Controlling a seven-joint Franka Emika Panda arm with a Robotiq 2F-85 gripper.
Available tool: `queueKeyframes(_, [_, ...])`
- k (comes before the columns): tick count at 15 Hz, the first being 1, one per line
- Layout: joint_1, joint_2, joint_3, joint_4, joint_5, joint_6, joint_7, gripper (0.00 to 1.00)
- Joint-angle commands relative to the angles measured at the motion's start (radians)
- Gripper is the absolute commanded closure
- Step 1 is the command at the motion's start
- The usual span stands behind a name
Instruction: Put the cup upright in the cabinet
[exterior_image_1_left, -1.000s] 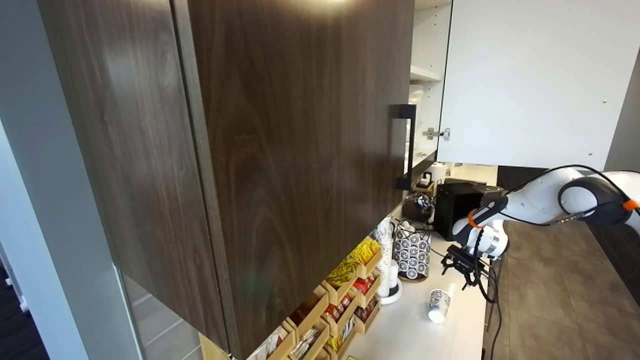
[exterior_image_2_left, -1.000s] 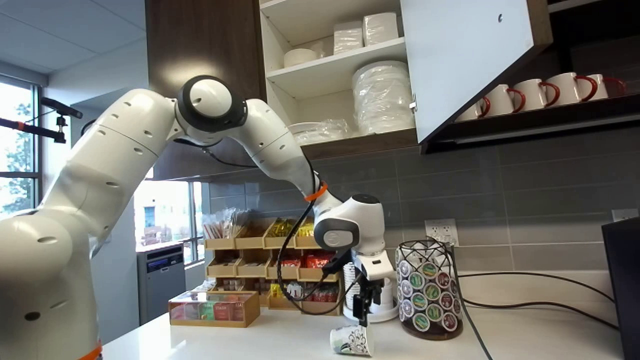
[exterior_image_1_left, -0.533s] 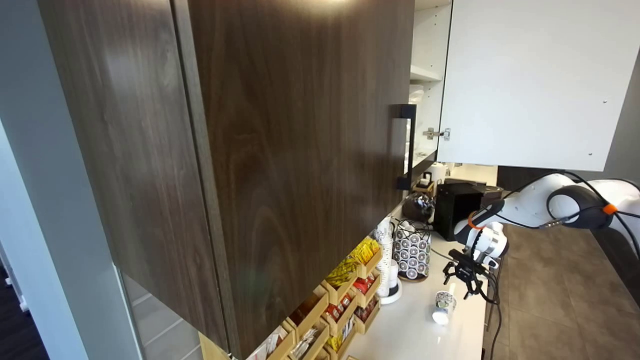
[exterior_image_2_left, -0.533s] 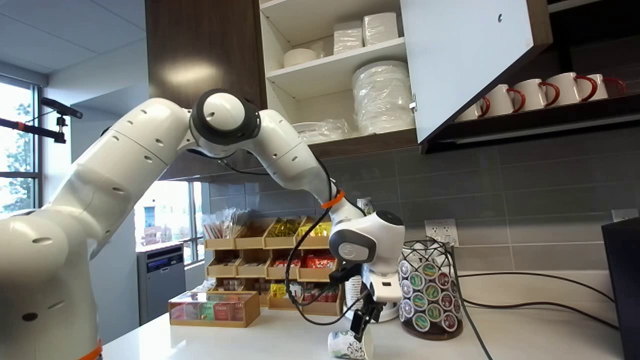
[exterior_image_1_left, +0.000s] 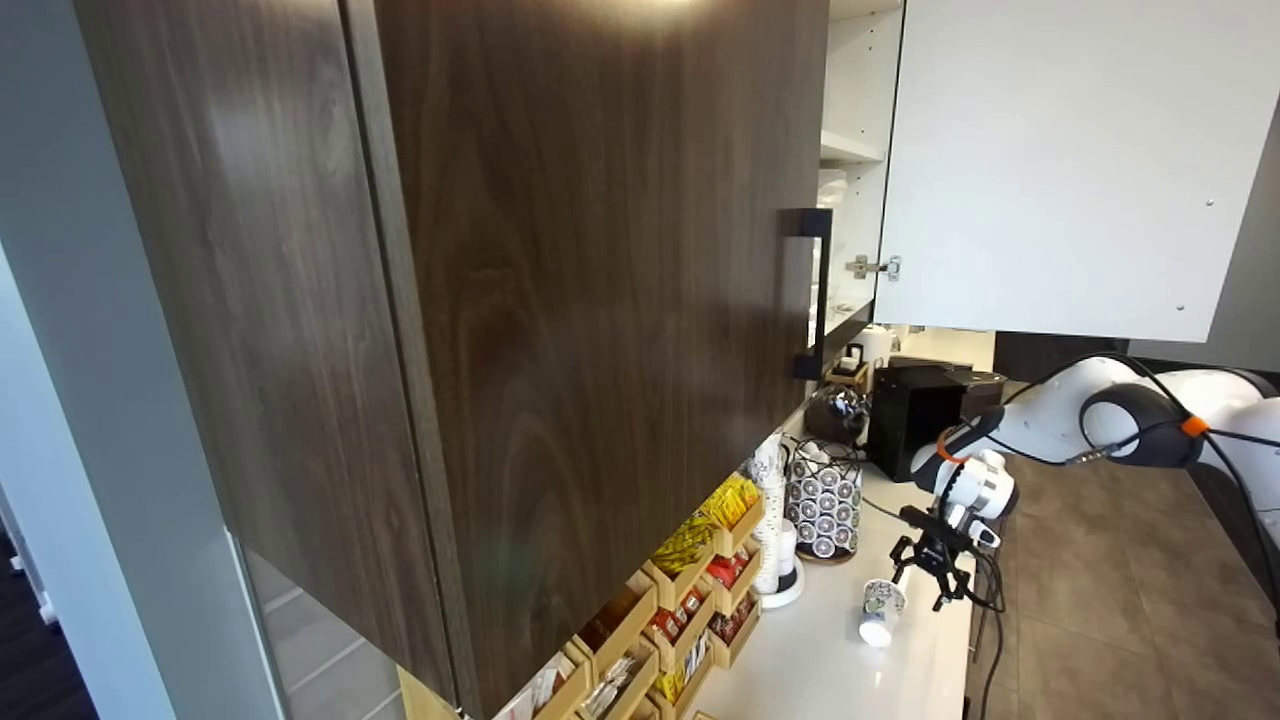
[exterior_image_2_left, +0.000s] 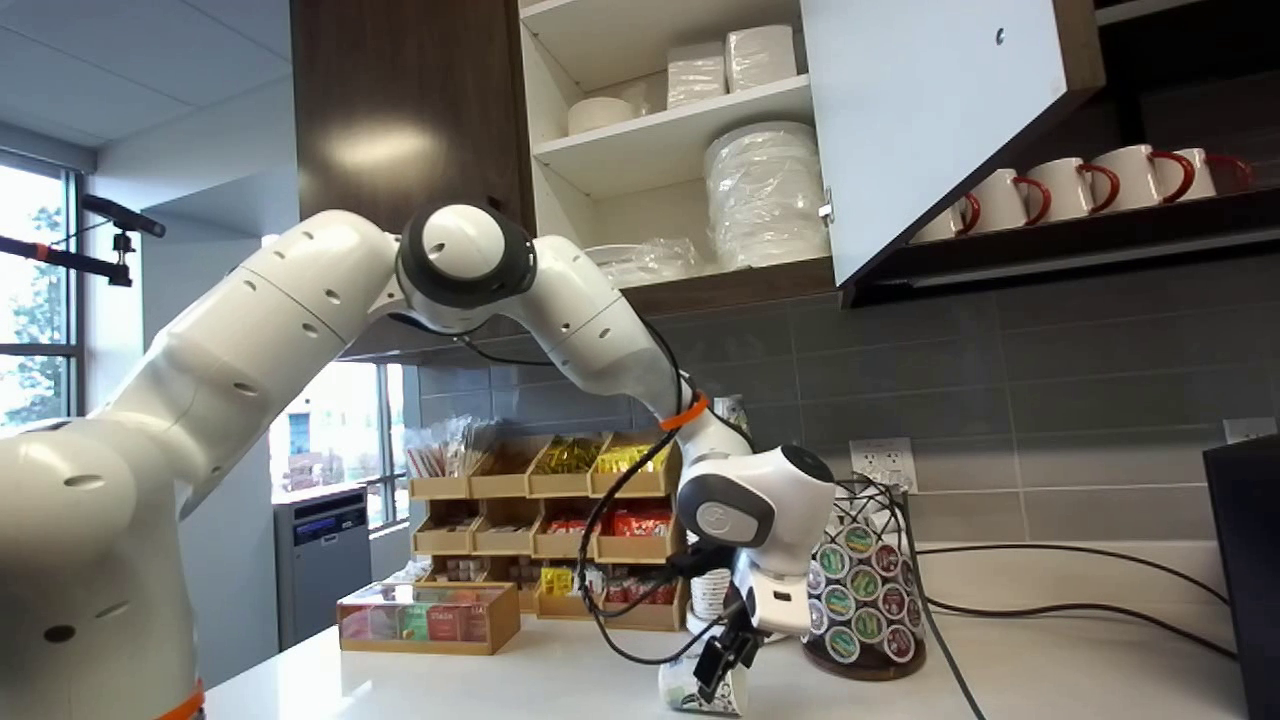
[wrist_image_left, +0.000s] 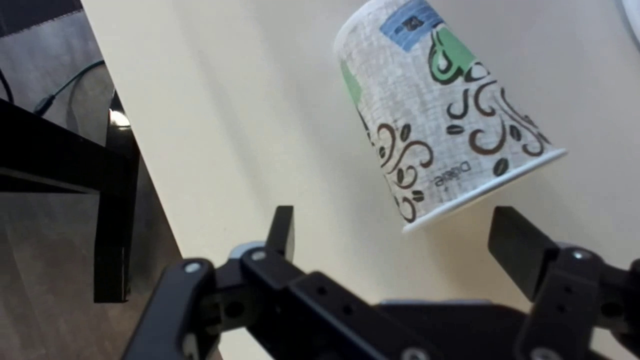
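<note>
The claw (wrist_image_left: 393, 235) is spread wide. Just ahead, the cup (wrist_image_left: 440, 115) lies on its side on the counter (wrist_image_left: 200, 100), rim toward the claw, far end cut off in the wrist view; in an exterior view the claw partly hides it. Above the claw, the cabinet (exterior_image_2_left: 650, 212) is cut off

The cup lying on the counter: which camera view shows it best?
The wrist view: the cup shows large and nearly whole, on its side, with print and rim clear, and the open gripper covers none of it. Both exterior views show it small; in an exterior view the gripper hides part of the cup.
</note>
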Motion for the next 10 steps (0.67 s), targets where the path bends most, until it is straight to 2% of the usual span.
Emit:
queueKeyframes(1, [-0.015, 0.067, 0.003, 0.08, 0.045, -0.086, 0.007, 0.0])
queueKeyframes(2, [-0.017, 0.08, 0.003, 0.096, 0.052, -0.108, 0.006, 0.03])
queueKeyframes(4, [-0.02, 0.102, 0.001, 0.123, 0.068, -0.144, 0.006, 0.28])
queueKeyframes(5, [-0.022, 0.11, 0.001, 0.134, 0.076, -0.159, 0.002, 0.3])
queueKeyframes(8, [-0.025, 0.131, -0.001, 0.162, 0.095, -0.184, 0.001, 0.56])
queueKeyframes(10, [-0.027, 0.14, -0.001, 0.172, 0.113, -0.186, -0.005, 0.69])
